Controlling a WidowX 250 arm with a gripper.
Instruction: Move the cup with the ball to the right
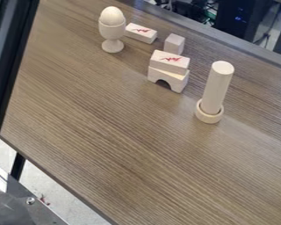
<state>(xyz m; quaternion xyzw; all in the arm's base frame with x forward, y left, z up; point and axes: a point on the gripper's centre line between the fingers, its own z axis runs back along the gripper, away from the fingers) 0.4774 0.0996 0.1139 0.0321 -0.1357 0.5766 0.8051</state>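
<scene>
I can't tell whether the tool is open or closed, or how things lie from it, but the table [113, 132] bears, near to far, a rod [217, 88] upright in a ring [209, 117], a block [170, 62] on an arch [177, 81], a cube [174, 45], and the cup [112, 32] holding the ball [112, 16].

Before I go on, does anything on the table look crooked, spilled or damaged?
One small thing: the rectangular block sits slightly twisted on the arch block, leaving a sliver of its top bare. The ball sits in its upright egg cup; I see no spill or damage.
</scene>
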